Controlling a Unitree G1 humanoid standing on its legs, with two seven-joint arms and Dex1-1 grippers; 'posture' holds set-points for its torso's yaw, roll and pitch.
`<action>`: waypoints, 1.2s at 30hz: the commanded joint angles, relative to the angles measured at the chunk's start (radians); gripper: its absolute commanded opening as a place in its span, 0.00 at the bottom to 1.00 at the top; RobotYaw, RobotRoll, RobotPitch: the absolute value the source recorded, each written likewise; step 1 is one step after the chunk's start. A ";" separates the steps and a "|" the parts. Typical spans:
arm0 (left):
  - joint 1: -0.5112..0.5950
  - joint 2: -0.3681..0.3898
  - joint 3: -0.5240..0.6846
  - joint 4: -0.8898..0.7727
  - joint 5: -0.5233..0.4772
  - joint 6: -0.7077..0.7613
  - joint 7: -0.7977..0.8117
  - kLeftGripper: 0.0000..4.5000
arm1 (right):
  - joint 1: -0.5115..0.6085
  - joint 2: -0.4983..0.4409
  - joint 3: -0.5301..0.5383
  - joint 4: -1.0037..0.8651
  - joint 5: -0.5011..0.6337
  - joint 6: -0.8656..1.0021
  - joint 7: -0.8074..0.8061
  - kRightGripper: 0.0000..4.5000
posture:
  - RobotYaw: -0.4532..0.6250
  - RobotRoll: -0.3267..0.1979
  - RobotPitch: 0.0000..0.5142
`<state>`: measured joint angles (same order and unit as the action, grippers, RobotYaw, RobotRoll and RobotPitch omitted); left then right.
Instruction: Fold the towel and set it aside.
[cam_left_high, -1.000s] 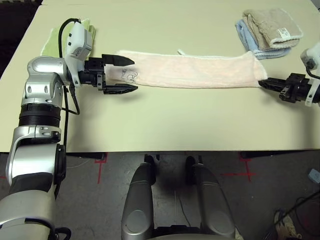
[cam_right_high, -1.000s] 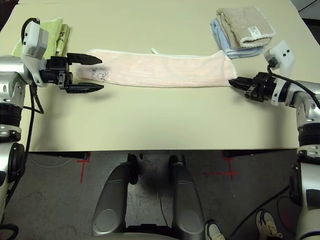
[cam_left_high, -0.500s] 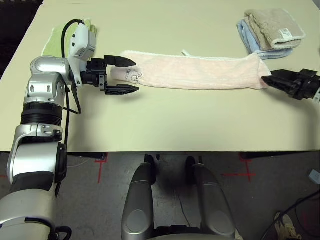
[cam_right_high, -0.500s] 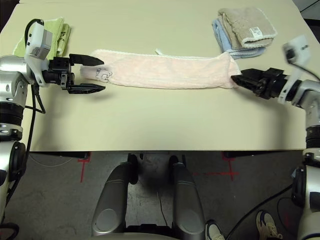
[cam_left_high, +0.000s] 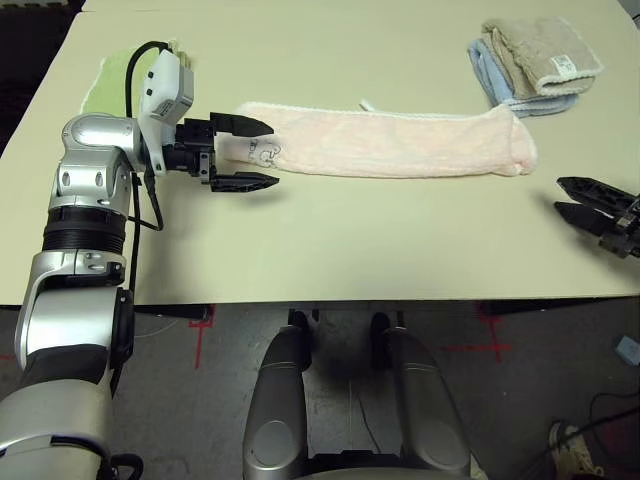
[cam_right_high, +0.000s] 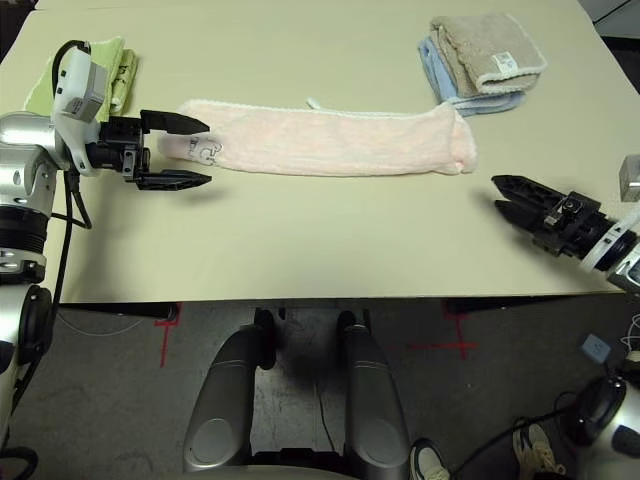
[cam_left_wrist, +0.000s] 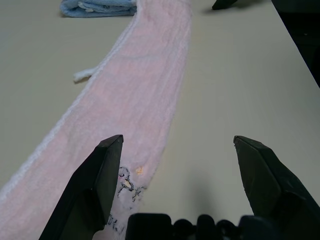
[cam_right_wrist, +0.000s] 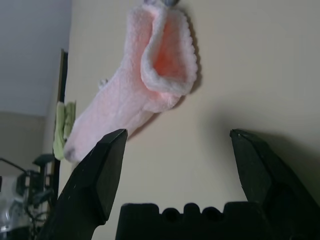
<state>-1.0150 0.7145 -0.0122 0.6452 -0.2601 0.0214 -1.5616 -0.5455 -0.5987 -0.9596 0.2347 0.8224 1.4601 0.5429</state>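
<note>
The pale pink towel (cam_left_high: 400, 145) lies as a long narrow strip across the table, its dark logo (cam_left_high: 262, 152) at the left end. My left gripper (cam_left_high: 270, 152) is open at that end, one finger on each side of the strip's corner with the logo between them. In the left wrist view the towel (cam_left_wrist: 145, 85) runs away between the fingers (cam_left_wrist: 102, 175). My right gripper (cam_right_high: 497, 193) is open, nothing in it, a short way to the right of and nearer than the towel's rounded right end (cam_right_wrist: 162, 55).
A green folded towel (cam_left_high: 112, 82) lies at the far left, behind my left wrist. A beige towel (cam_left_high: 545, 52) on a light-blue one (cam_left_high: 490, 72) sits at the far right corner. The table's front edge (cam_left_high: 350, 300) runs well nearer than my right gripper.
My right gripper opened, let go of the towel's right end and drew back to the right and toward the table's front edge. The left gripper stayed put.
</note>
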 joint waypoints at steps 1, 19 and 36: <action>0.009 -0.001 -0.010 -0.010 0.005 0.002 -0.007 1.00 | -0.015 0.036 -0.037 -0.002 0.013 -0.012 -0.082 1.00 | 0.45 0.62 0.64; 0.017 0.002 -0.008 -0.030 0.004 0.013 0.002 1.00 | -0.186 0.173 0.090 0.102 0.015 -0.273 -0.299 1.00 | 0.46 0.62 0.65; 0.012 -0.007 -0.013 -0.016 0.009 0.002 0.004 1.00 | -0.039 0.148 0.038 -0.033 0.174 -0.279 -0.454 0.20 | 0.43 0.62 0.65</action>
<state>-1.0084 0.7105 -0.0140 0.6340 -0.2600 0.0310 -1.5520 -0.6165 -0.4461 -0.9055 0.2174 0.9864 1.1818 0.1194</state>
